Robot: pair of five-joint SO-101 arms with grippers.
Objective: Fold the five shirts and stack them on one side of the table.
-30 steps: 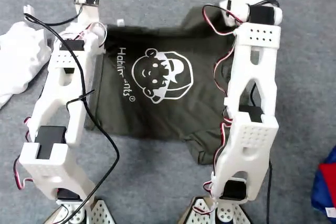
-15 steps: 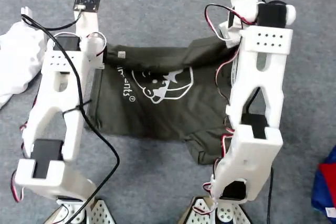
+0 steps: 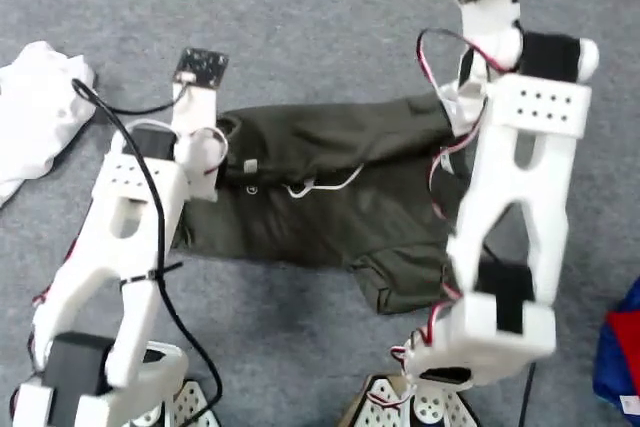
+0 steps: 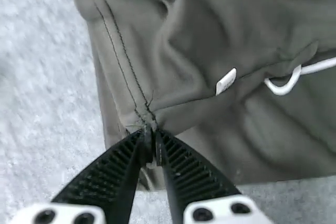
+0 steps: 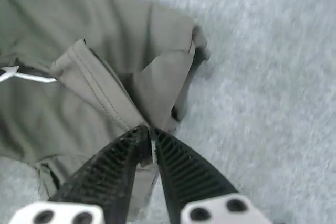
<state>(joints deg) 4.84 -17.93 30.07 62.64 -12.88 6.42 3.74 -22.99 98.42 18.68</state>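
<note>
1. The dark olive shirt [image 3: 330, 197] lies in the middle of the grey bench [image 3: 300, 27], between the two arms. Its far edge is doubled over toward the near side, so just a thin curve of the white print [image 3: 325, 185] shows, beside a small white tag [image 4: 226, 81]. One sleeve [image 3: 395, 282] sticks out on the near side, close to the right arm [image 3: 520, 177].
2. The left arm [image 3: 125, 217] stretches from the near edge of the bench over the shirt's left side. The right arm stands raised, with its wrist over the shirt's right side.
3. The left pincer [image 4: 149, 141] has its jaws all but together, pinched on the stitched hem of the folded edge — the cloth rises to it in a ridge.
4. The right pincer [image 5: 149, 142] is likewise clamped on a hemmed corner of the same shirt, and the cloth falls away from it in loose folds.
5. A crumpled white shirt [image 3: 35, 117] lies at the left of the bench, and a blue and red cloth [image 3: 620, 347] lies at the right edge — both well apart from the olive one.
</note>
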